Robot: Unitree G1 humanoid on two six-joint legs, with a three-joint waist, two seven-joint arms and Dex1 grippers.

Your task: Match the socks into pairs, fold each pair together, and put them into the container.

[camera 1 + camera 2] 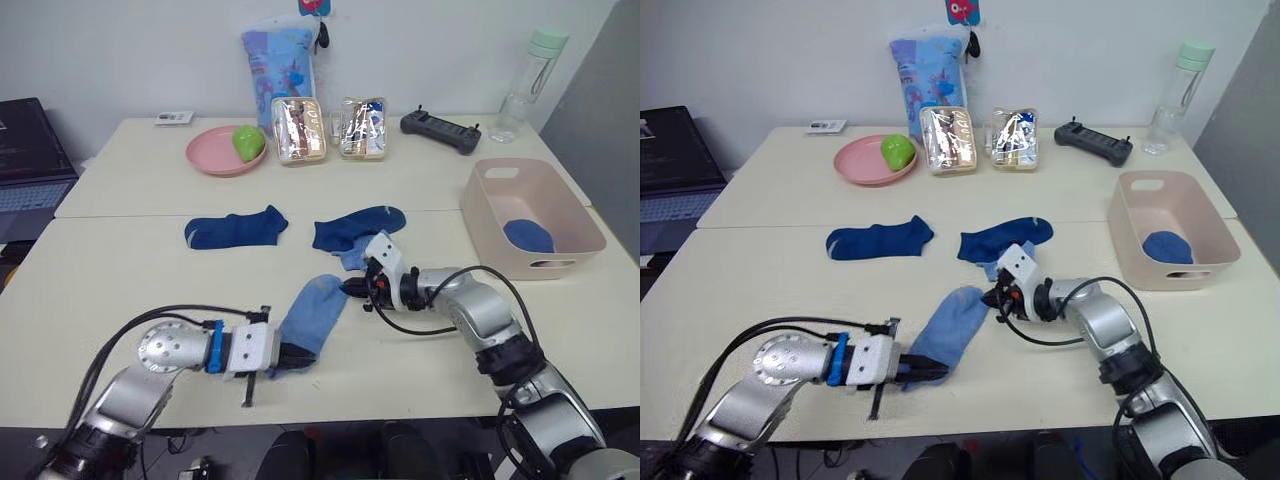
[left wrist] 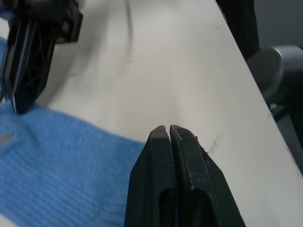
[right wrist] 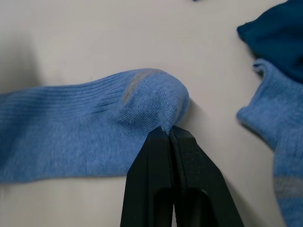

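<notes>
A light blue sock (image 1: 312, 318) lies stretched on the pale worktop (image 1: 120, 270), pinched at both ends. The risk I judge most likely: each grip catches only a thin edge of knit, so the fabric could slip free as the sock is lifted or folded, or it could drag across a second light blue sock (image 1: 352, 257) lying near the right arm. The left claw (image 1: 290, 360) has its fingers pressed together on the near end of the sock, at the worktop's front edge. The right claw (image 3: 166, 134) is likewise closed tight, nipping the rounded far end of the same sock, as the right wrist view shows. Beyond them, a dark blue sock (image 1: 235, 229) lies flat by itself and another dark blue sock (image 1: 360, 227) partly overlaps the second light one. The pink tub (image 1: 572, 215) stands at the right of the worktop, well apart from both claws, with a rolled blue bundle (image 1: 528, 236) already inside.
</notes>
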